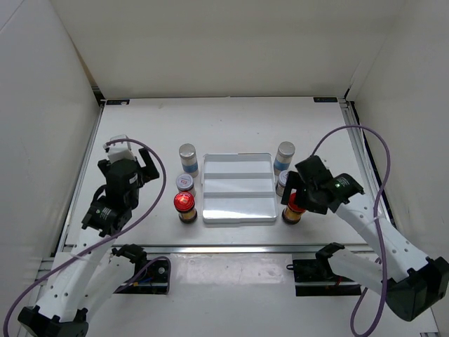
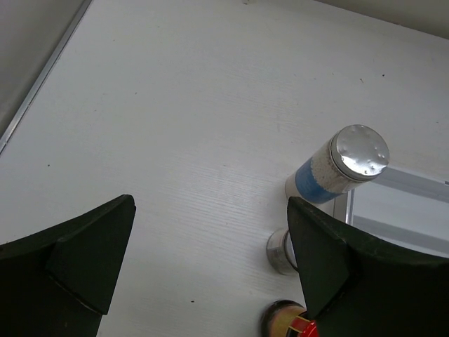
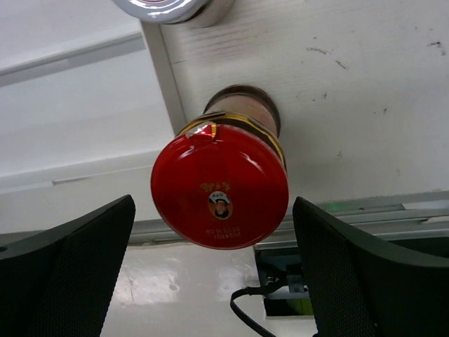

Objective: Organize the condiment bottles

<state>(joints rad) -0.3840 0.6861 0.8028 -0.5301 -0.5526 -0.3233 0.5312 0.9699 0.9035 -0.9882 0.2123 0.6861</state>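
Three condiment bottles stand in a row left of the white tray [image 1: 237,187]: a tall silver-capped one [image 1: 187,159], a short silver-capped one [image 1: 184,182] and a red-capped one [image 1: 184,206]. Right of the tray stand another tall silver-capped bottle [image 1: 285,156], a short one [image 1: 283,181] partly hidden, and a red-capped bottle [image 1: 293,210]. My right gripper [image 1: 296,195] hovers over that red-capped bottle [image 3: 219,188]. The right gripper [image 3: 212,203] is open, its fingers flanking the cap with gaps on both sides. My left gripper [image 1: 130,168] is open over bare table [image 2: 210,203], left of the tall bottle [image 2: 337,168], the short bottle [image 2: 279,250] and the red-capped bottle [image 2: 291,321].
The tray [image 3: 84,140] has crosswise dividers and holds nothing. White walls enclose the table on the left, back and right. A metal rail [image 1: 231,247] and the arm bases with cables run along the near edge.
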